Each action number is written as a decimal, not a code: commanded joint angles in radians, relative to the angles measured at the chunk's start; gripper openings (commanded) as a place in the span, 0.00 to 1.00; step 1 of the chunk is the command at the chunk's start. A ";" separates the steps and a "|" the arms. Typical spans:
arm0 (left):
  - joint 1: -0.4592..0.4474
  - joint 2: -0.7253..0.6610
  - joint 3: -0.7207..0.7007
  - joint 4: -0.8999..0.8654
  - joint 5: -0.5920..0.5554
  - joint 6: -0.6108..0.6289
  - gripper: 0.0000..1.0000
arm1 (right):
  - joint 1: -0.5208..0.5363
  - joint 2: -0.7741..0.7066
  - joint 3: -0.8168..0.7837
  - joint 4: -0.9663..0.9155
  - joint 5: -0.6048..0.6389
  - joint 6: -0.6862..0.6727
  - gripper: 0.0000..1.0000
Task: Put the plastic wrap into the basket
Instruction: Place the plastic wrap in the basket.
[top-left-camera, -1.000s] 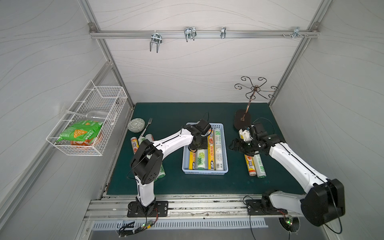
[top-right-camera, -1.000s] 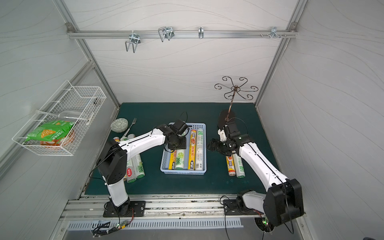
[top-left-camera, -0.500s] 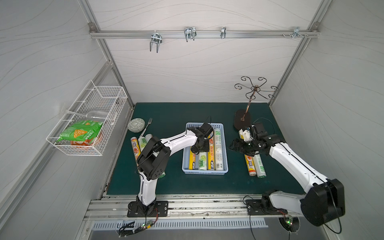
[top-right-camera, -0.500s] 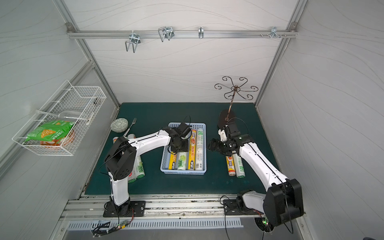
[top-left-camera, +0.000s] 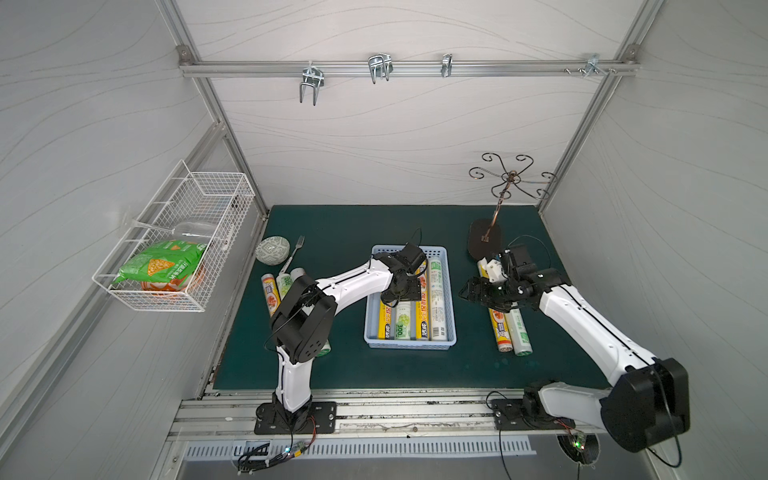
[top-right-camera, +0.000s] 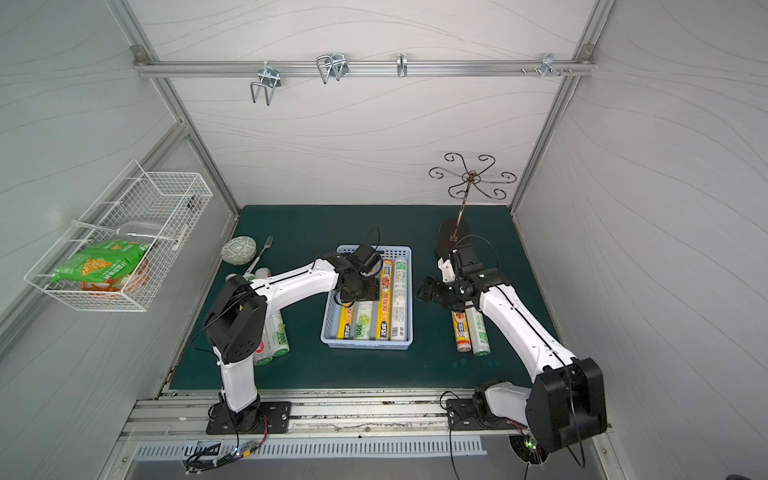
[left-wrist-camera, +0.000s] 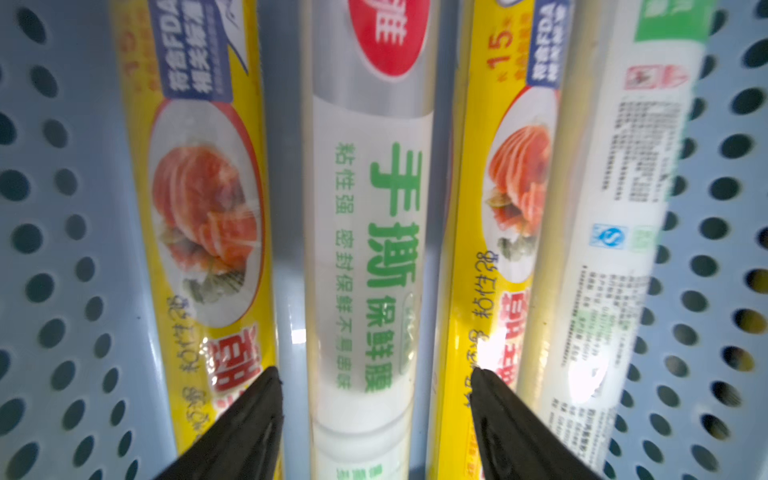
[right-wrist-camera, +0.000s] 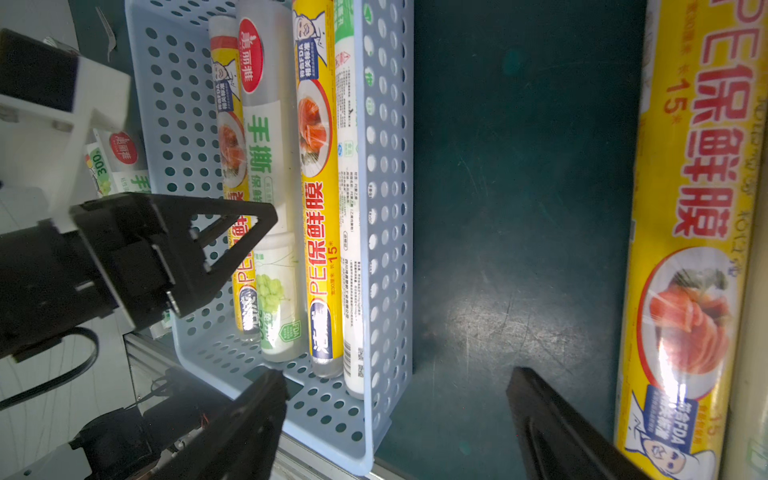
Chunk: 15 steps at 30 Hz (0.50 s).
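The green surface (top-left-camera: 340, 232) carries the light-blue basket (top-left-camera: 409, 345) at its middle, with an arm reaching in from each side. Four rolls of plastic wrap already lie side by side along the basket's floor. More wait outside it: a few beside the left arm (top-left-camera: 270, 295) and a pair lying together to the right (top-left-camera: 500, 332). The left tool (left-wrist-camera: 374, 376) hangs low inside the basket with its jaws apart, straddling the white-green roll (left-wrist-camera: 365, 249). A sliver of gap shows on either side, so it grips nothing. The right tool (right-wrist-camera: 395, 374) is also spread wide and empty. It hovers over bare surface between the basket wall and the yellow roll (right-wrist-camera: 698, 208) of the right-hand pair. These rolls look light and stiff, probably film wound on a tube, so they should lift as rigid sticks without sagging. Their glossy printed wrappers look slick, and a round body will roll away if nudged from one side. The sensible hold is across the diameter near mid-length, so the roll stays level and drops in parallel to its neighbours. Where two rolls touch, as in the right-hand pair, there is little room for a black fingertip (left-wrist-camera: 266, 386) between them. The outer one is the easier start.
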 joint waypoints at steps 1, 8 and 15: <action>-0.008 -0.069 0.034 -0.013 -0.028 0.006 0.75 | -0.011 -0.013 0.021 -0.033 0.003 -0.021 0.88; -0.005 -0.168 0.003 -0.031 -0.071 0.019 0.77 | -0.022 -0.018 0.043 -0.060 0.025 -0.038 0.88; -0.005 -0.294 -0.033 -0.096 -0.270 0.060 0.79 | -0.041 -0.013 0.079 -0.097 0.080 -0.068 0.89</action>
